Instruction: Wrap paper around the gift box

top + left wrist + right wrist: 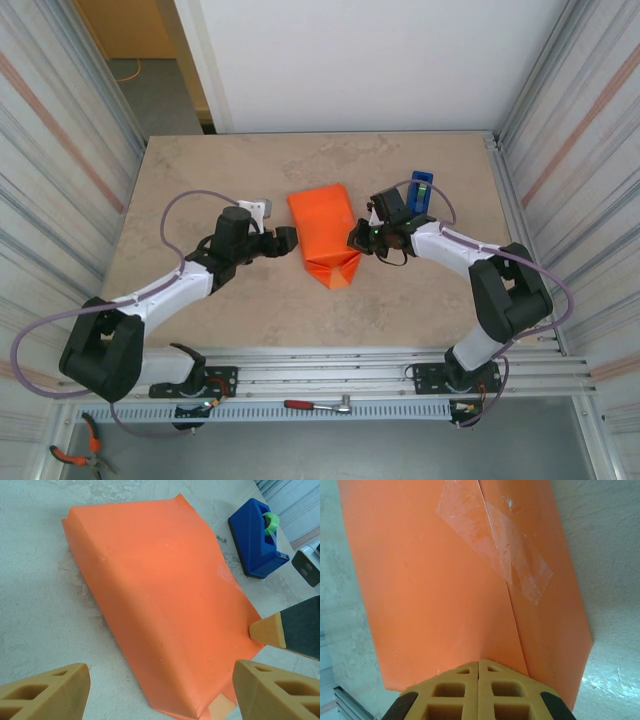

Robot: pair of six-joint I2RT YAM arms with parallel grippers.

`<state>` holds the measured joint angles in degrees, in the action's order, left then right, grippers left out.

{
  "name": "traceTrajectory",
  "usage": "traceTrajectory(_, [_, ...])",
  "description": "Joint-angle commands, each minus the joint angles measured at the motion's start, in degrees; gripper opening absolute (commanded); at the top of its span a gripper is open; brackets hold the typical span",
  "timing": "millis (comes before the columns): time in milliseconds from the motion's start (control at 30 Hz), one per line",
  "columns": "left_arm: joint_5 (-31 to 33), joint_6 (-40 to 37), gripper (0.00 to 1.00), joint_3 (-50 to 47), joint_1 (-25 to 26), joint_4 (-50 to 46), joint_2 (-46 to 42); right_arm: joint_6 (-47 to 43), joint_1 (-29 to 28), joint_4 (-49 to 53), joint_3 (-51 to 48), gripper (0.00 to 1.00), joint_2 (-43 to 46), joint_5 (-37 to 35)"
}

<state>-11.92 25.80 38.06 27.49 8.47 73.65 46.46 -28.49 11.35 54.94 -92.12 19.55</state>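
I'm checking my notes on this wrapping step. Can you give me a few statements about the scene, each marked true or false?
1. A strip of clear tape crosses the seam of the paper. True.
2. The right gripper is wide open. False: it is shut, at the paper's edge.
3. The left gripper is open and holds nothing. True.
4. The tape dispenser sits on the paper. False: it is on the table, apart from the paper.
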Motion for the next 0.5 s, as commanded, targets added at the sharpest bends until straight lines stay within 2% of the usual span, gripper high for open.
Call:
traceTrajectory(0, [0.4, -1.3, 0.76, -0.5, 0.5, -0.8, -1.8, 0.8, 0.1, 1.6, 0.4, 0.0, 1.3, 0.3])
traceTrajectory(200, [0.4, -1.2, 0.76, -2.0, 0.6, -0.9, -2.9, -0.2, 0.2, 4.4, -0.4, 0.0, 8.0, -1.3])
traceTrajectory(467, [2.2, -0.2, 0.75, -5.9, 4.0, -0.3, -4.5, 0.4, 0.5, 2.0, -10.1, 0.0, 13.4, -2.7])
